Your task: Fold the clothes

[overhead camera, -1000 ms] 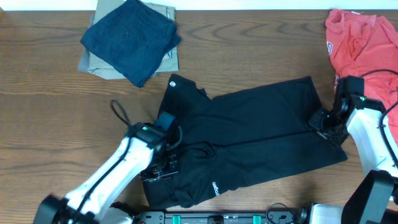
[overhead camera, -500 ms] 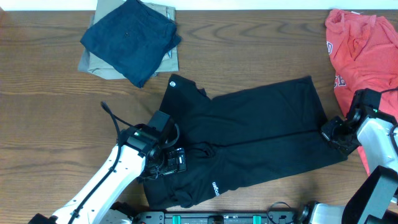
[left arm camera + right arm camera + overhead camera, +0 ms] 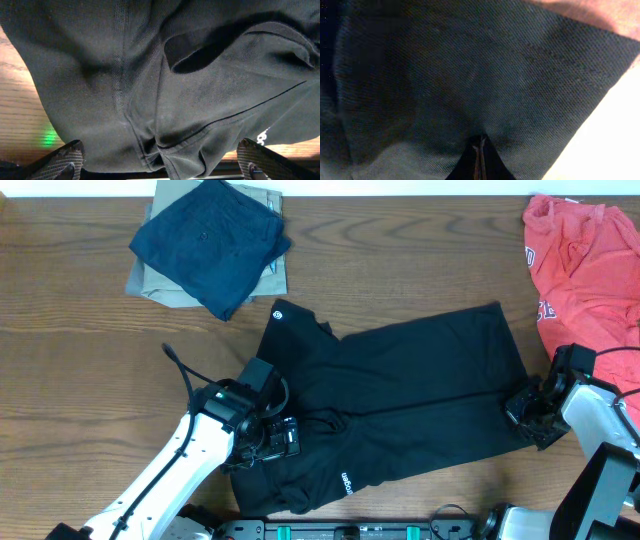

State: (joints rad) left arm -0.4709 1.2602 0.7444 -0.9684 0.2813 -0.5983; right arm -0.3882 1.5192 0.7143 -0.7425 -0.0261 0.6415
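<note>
The black T-shirt (image 3: 400, 400) lies spread across the middle of the table (image 3: 80, 380), collar end toward the upper left and hem end toward the right. A small round white mark (image 3: 278, 308) sits by the collar, and white lettering (image 3: 346, 482) runs along the near edge. A long crease crosses the body from left to right, so one lengthwise fold looks to be in place, though the cloth at the near left corner is bunched and rumpled rather than flat.

The left gripper (image 3: 270, 442) hangs over that bunched part with its fingers spread wide and nothing between them. In the left wrist view the two pads (image 3: 65, 159) sit at the bottom corners, with loose folds and a hem of the shirt between and beyond them.

The right gripper (image 3: 528, 405) is at the shirt's right edge near the hem corner. Its fingers are pressed together, and in the right wrist view the dark fabric lies under the closed tips, so it appears to be pressing on the cloth there.

By my reading the task is at an early-to-middle point. The shirt is narrowed but long, so the crosswise folds and tidying of the left corner remain.

A navy folded garment (image 3: 210, 245) rests on a tan folded garment (image 3: 150, 285) at the far left. A red garment (image 3: 580, 260) lies crumpled at the far right.
</note>
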